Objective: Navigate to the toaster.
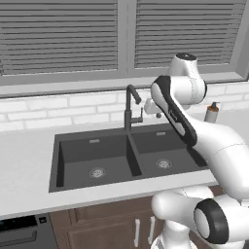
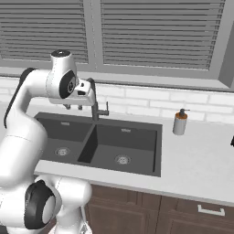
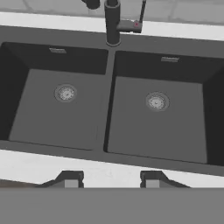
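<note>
Two dark sink basins (image 3: 111,109); claw (image 3: 107,178) open above.

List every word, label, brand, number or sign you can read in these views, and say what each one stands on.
None: no readable text stands anywhere in these views.
The soap bottle on the counter bears no legible label.
The small plates on the back walls of the sink are blank at this size.
The faucet shows a small red mark on its handle, no letters.
The appliance panel at the lower left is too blurred to read.
</note>
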